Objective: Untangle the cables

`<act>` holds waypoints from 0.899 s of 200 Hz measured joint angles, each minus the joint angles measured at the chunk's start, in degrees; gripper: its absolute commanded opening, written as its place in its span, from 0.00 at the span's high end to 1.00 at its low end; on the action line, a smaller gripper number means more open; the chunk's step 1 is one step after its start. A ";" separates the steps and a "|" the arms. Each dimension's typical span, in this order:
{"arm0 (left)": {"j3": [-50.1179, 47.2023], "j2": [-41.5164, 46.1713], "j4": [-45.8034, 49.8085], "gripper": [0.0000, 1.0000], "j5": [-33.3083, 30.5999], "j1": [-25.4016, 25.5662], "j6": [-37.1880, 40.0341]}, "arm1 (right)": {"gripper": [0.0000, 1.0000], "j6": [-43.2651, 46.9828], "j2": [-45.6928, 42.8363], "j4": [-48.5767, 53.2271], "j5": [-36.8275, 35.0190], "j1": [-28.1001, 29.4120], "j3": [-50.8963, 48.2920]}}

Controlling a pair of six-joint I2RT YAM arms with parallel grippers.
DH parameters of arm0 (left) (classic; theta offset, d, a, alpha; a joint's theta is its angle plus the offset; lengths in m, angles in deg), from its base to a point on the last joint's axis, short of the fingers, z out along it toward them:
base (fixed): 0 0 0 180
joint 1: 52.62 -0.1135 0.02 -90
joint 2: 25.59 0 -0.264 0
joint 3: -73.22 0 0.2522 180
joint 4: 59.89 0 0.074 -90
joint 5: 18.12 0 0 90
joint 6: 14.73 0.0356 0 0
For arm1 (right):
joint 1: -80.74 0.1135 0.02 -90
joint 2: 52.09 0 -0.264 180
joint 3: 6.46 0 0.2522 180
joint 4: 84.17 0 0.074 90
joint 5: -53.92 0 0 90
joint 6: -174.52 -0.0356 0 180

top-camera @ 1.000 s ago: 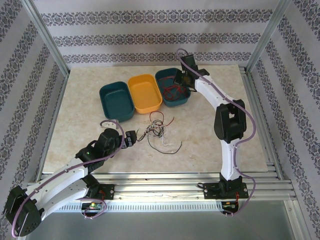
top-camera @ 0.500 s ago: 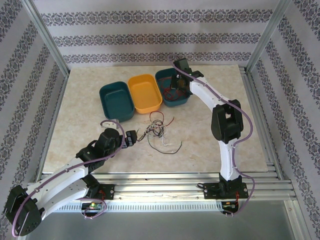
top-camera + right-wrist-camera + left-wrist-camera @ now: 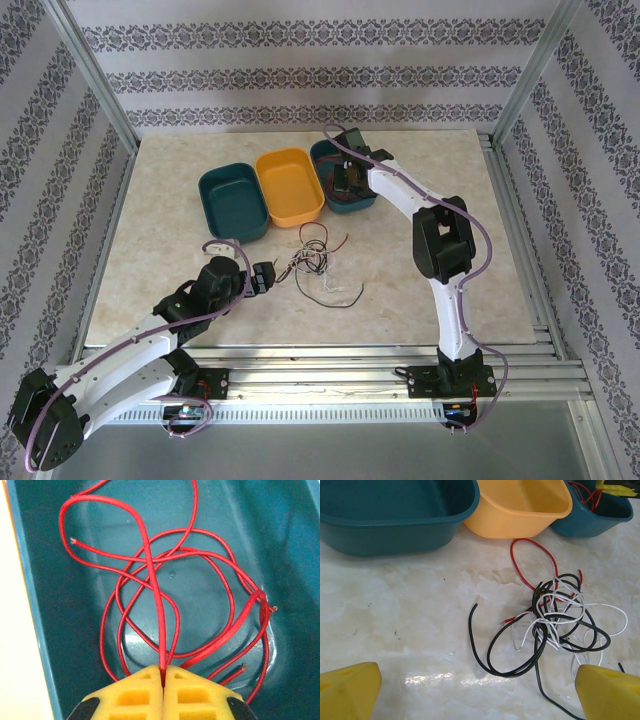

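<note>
Cables (image 3: 318, 265): the loose tangle of black, white and red strands lay on the marble table (image 3: 160, 270), near the front and just ahead of the three trays. In the left wrist view the same knot (image 3: 555, 620) sat right of centre, with black loops spreading left and white ones right. It touched none of the trays.

A second lot, red cables (image 3: 165, 555), lay coiled on the floor of the right teal tray (image 3: 35, 580), several loops overlapping. They also showed from the left wrist camera (image 3: 585, 495), over that tray's rim (image 3: 585, 525).

Right gripper (image 3: 163, 677): jaws pressed together with no gap, pinching one red strand (image 3: 159, 625) that ran straight up from the seam between the yellow fingers. In the overhead view this gripper (image 3: 345, 183) hung over the right teal tray (image 3: 322, 152).

Left gripper (image 3: 268, 277): low over the table, just left of the tangle, aimed at it. Yellow fingertips (image 3: 350, 690) stood wide apart, grasping nothing, clear of the strands.

Trays stood in a row, side by side: left teal tray (image 3: 205, 188), yellow tray (image 3: 263, 165), right teal tray. The first two looked bare inside.
</note>
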 measured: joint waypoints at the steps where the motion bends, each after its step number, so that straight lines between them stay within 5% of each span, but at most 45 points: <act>1: 0.00 0.00 0.00 0.01 0.00 0.00 0.00 | 0.89 0.00 0.00 0.02 0.00 0.00 0.00; 38: 0.00 -0.15 -0.04 0.01 0.11 0.00 0.00 | 0.74 1.18 -0.66 0.11 -0.11 0.09 -1.22; 95: 0.02 -3.58 -3.72 0.01 4.52 0.00 0.85 | 0.63 2.16 -10.23 0.17 -1.14 1.14 -7.91; 147: 5.97 -14.08 -5.88 0.03 10.97 -0.02 6.16 | 0.60 0.11 -24.30 -2.43 -2.05 2.05 -19.17; 180: 12.13 -22.56 -6.99 0.08 13.46 -0.11 9.57 | 0.44 -2.45 -31.78 -3.93 -2.45 3.56 -28.52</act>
